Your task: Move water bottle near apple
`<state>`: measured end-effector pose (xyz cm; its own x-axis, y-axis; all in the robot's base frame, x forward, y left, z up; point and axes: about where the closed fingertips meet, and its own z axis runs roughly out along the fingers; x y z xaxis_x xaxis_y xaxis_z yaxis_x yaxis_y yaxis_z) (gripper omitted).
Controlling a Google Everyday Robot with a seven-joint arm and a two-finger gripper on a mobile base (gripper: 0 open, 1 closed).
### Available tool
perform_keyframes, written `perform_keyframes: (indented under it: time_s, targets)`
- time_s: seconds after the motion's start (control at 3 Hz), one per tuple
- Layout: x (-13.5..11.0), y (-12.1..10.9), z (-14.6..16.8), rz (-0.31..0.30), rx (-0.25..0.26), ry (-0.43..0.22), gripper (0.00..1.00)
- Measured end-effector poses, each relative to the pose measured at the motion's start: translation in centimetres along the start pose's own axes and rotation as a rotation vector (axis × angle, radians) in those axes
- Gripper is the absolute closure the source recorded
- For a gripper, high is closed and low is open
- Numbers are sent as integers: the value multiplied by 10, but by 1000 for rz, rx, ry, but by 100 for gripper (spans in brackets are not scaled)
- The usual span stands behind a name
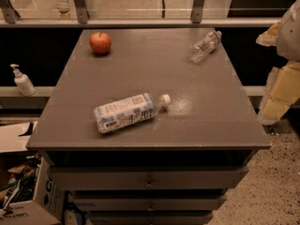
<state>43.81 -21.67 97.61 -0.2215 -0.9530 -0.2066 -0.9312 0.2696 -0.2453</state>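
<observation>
The water bottle [204, 46], small, clear and crinkled, lies on its side at the far right of the grey cabinet top [197, 121]. The apple [100, 43], red-orange with a short dark stem, stands at the far left of the same top, well apart from the bottle. My arm is at the right edge of the view, off the side of the cabinet. Its gripper [270, 34] is level with the middle of the cabinet's right edge, to the right of the water bottle and not touching it.
A larger bottle [127, 112] with a white-blue label and white cap lies on its side near the front middle. A white pump dispenser [21, 80] stands on a ledge at left. Cardboard boxes [23, 196] sit on the floor at lower left. A railing runs behind the cabinet.
</observation>
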Motion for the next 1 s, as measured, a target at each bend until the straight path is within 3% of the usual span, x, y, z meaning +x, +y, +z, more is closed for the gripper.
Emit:
perform_keyframes:
  time_s: [0.67, 1.0]
  targets:
    - [-9, -11, 6, -36, 14, -38, 0]
    - [-21, -34, 22, -87, 21, -82, 0]
